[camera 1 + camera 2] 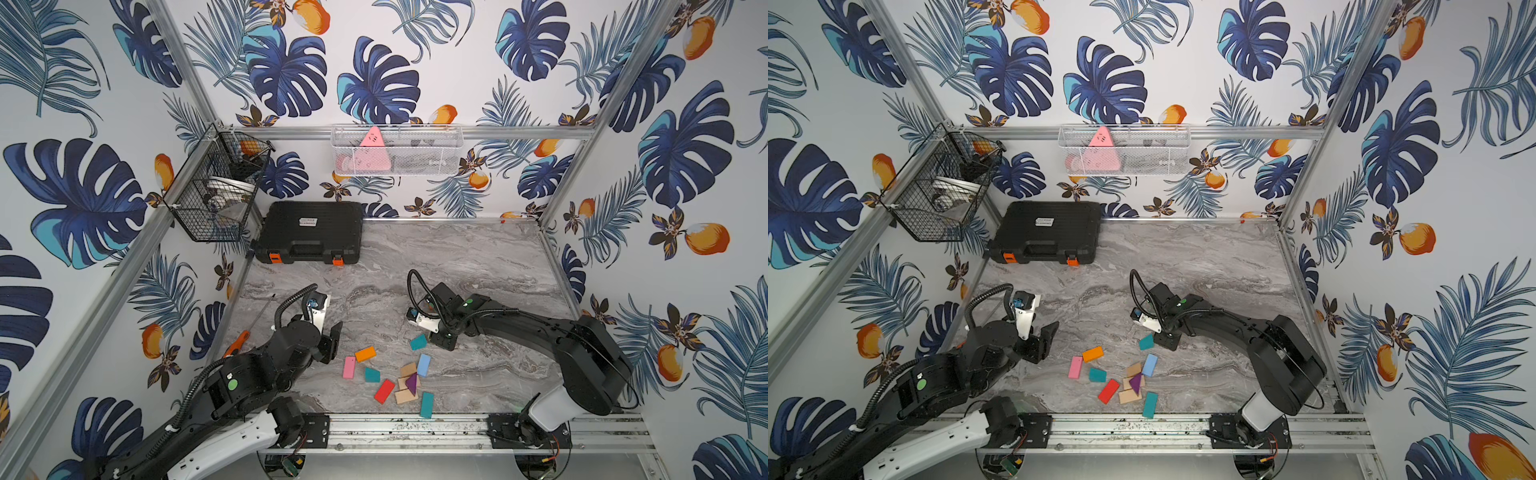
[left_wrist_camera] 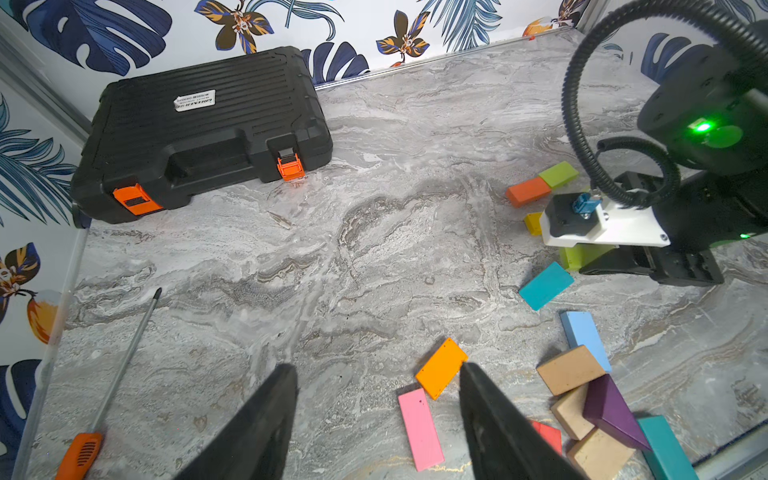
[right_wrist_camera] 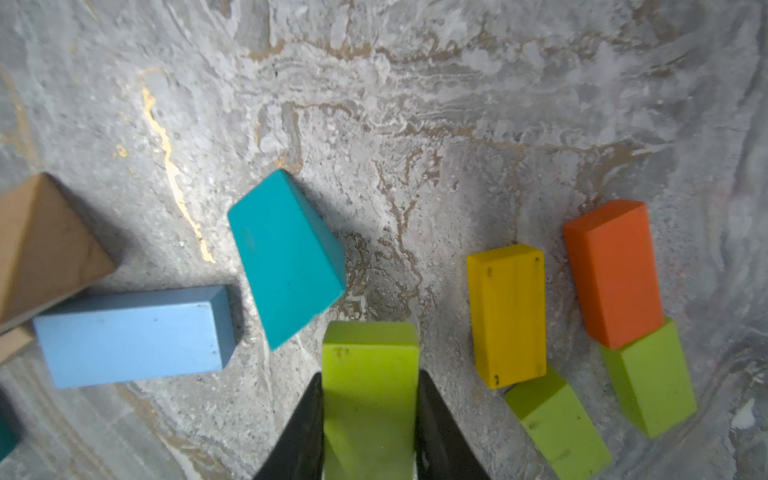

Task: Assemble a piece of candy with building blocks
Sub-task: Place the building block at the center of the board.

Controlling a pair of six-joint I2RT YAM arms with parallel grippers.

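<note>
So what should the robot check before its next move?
1. The right gripper has a firm hold on the green block: ok, the jaws are shut on its two sides.
2. The left gripper is open and empty: ok.
3. There is bare table between the teal block and the yellow block for setting down: ok.
4. The held block is lifted off the table: cannot tell.
5. The screwdriver lies apart from the blocks: ok.
</note>
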